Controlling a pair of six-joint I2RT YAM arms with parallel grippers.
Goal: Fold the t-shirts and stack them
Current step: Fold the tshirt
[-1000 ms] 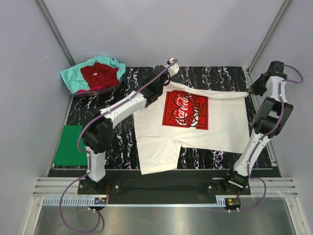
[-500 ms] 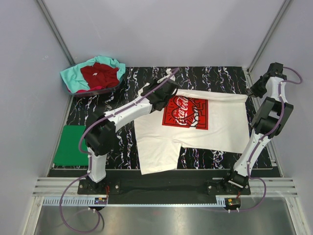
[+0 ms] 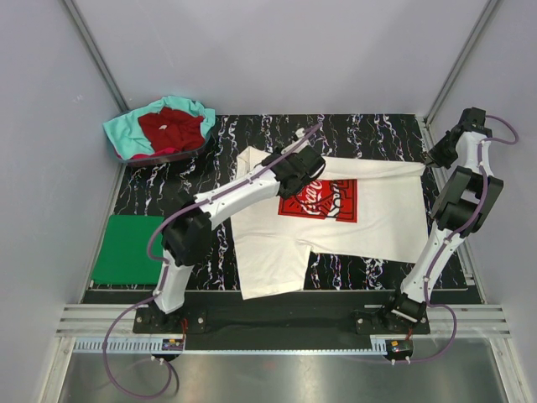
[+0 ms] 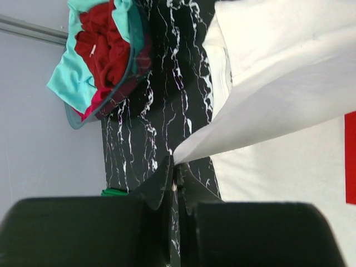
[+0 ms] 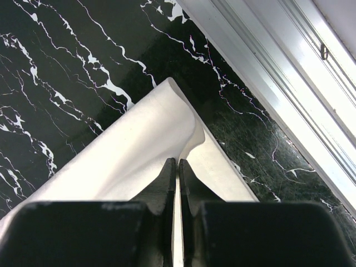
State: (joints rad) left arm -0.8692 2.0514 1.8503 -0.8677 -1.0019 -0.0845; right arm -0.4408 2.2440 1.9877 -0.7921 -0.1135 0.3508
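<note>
The white t-shirt (image 3: 336, 231) with a red chest print (image 3: 327, 200) lies spread on the black marbled mat. My left gripper (image 3: 295, 166) is shut on its far left edge and holds that edge lifted to the left of the print; the pinched cloth (image 4: 278, 72) shows at the fingertips (image 4: 176, 167). My right gripper (image 3: 433, 156) is shut on the shirt's far right corner (image 5: 139, 150), seen at its closed tips (image 5: 177, 162). A green t-shirt (image 3: 126, 249) lies folded at the left. Teal (image 3: 126, 130) and dark red (image 3: 170, 128) shirts sit bunched in a basket.
The basket (image 4: 100, 105) stands at the mat's far left corner. A metal frame rail (image 5: 278, 72) runs close along the mat's right edge by my right gripper. Grey walls enclose the mat on three sides.
My left gripper has moved nearer with the shirt's far left edge, drawing the cloth over the top of the red print. The right gripper has stayed put.
</note>
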